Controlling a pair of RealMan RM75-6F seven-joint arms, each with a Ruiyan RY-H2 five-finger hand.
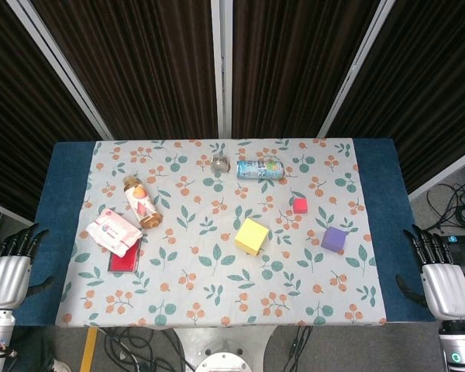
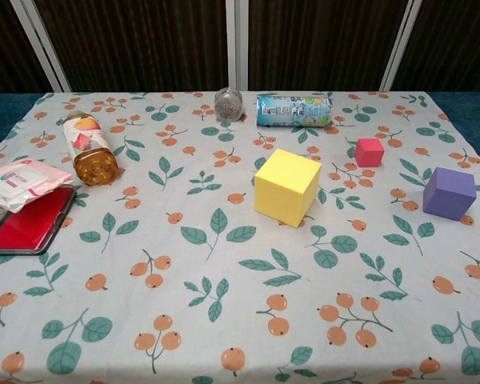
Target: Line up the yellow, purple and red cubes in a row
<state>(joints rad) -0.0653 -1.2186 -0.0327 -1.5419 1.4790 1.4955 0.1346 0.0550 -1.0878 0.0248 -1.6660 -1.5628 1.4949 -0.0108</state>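
Note:
The big yellow cube (image 1: 251, 235) (image 2: 286, 186) sits near the middle of the floral cloth. Right of it lies the purple cube (image 1: 334, 239) (image 2: 449, 193). The small red cube (image 1: 300, 205) (image 2: 369, 151) rests behind and between them. My left hand (image 1: 8, 267) hangs off the table's left edge, fingers apart and holding nothing. Off the right edge, my right hand (image 1: 439, 275) is likewise spread and empty. Both hands are far from the cubes and appear only in the head view.
A lying bottle (image 1: 142, 203) (image 2: 90, 147), a tissue pack (image 1: 115, 232) (image 2: 22, 182) and a red case (image 1: 125, 256) (image 2: 30, 220) occupy the left side. At the back are a tipped can (image 1: 260, 169) (image 2: 294, 110) and a small clear container (image 1: 221, 163) (image 2: 229, 103).

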